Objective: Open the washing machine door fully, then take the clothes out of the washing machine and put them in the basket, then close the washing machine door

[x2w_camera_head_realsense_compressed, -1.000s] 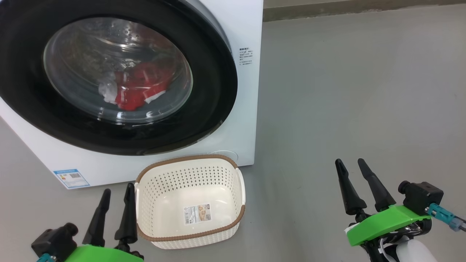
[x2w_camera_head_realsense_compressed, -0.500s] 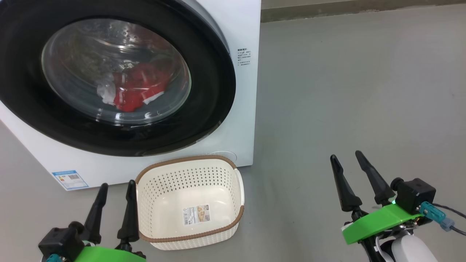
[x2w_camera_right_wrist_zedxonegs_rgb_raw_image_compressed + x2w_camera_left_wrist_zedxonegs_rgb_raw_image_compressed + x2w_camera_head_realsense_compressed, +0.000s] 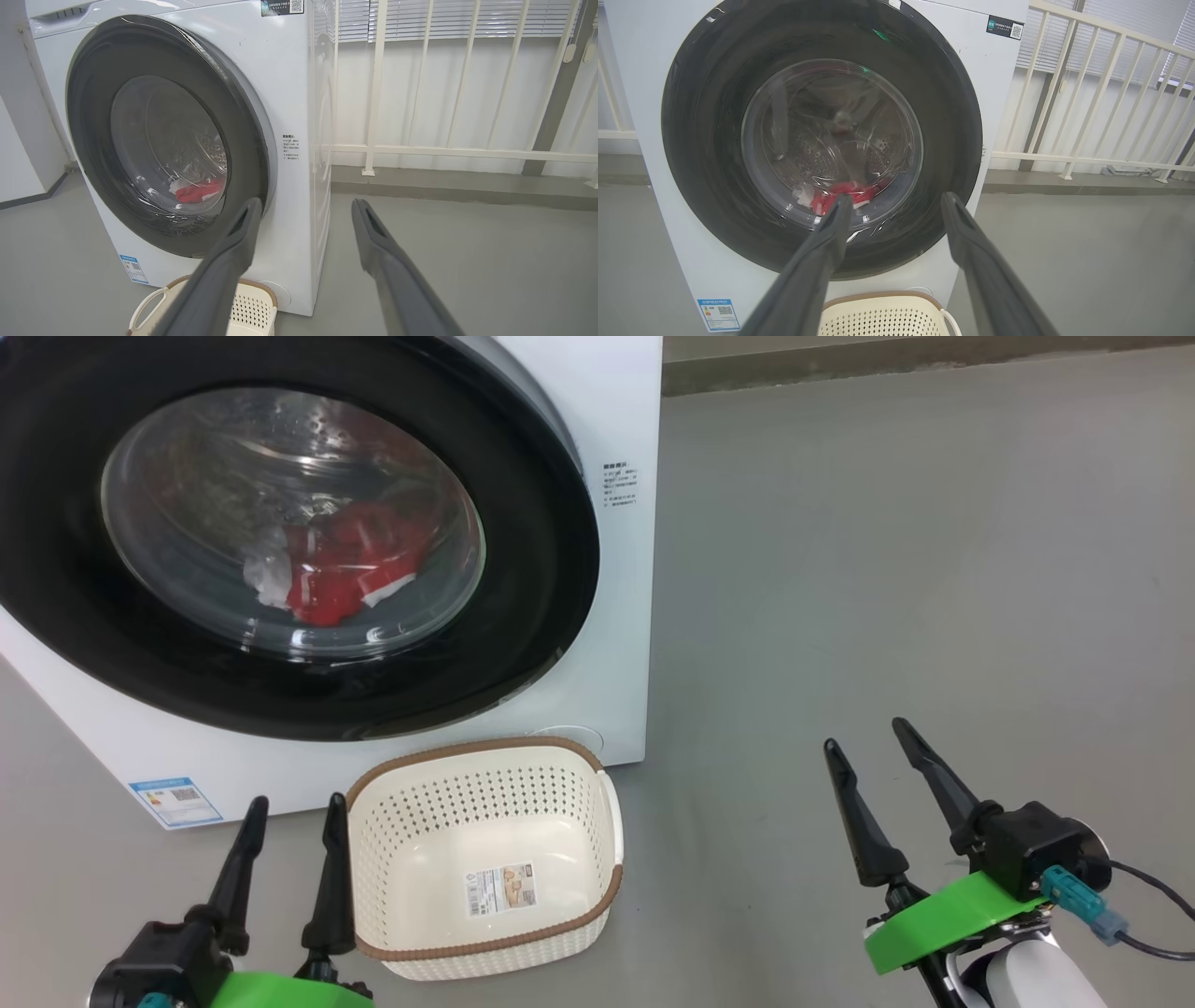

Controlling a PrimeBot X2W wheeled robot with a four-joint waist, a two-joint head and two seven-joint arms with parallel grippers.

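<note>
The white washing machine (image 3: pixel 611 644) stands at the upper left, and its round black-rimmed door (image 3: pixel 532 569) lies almost shut against the front, its right edge a little proud. Red and white clothes (image 3: pixel 345 565) lie in the drum behind the glass, seen also as clothes (image 3: pixel 845 193) and clothes (image 3: pixel 198 191). The cream basket (image 3: pixel 611 821) sits empty on the floor before the machine. My left gripper (image 3: pixel 294 807) is open, low at the basket's left side. My right gripper (image 3: pixel 864 733) is open over bare floor, well right of the machine.
Grey floor (image 3: pixel 887 569) spreads to the right of the machine. A white railing (image 3: pixel 444 151) and blinds run behind it along a low kerb. A blue sticker (image 3: pixel 175 800) marks the machine's lower left front.
Both grippers have risen a little in the head view, the right one also drifting left. The whole head picture has shifted slightly, so the camera has moved. Door, clothes and basket stay put.
</note>
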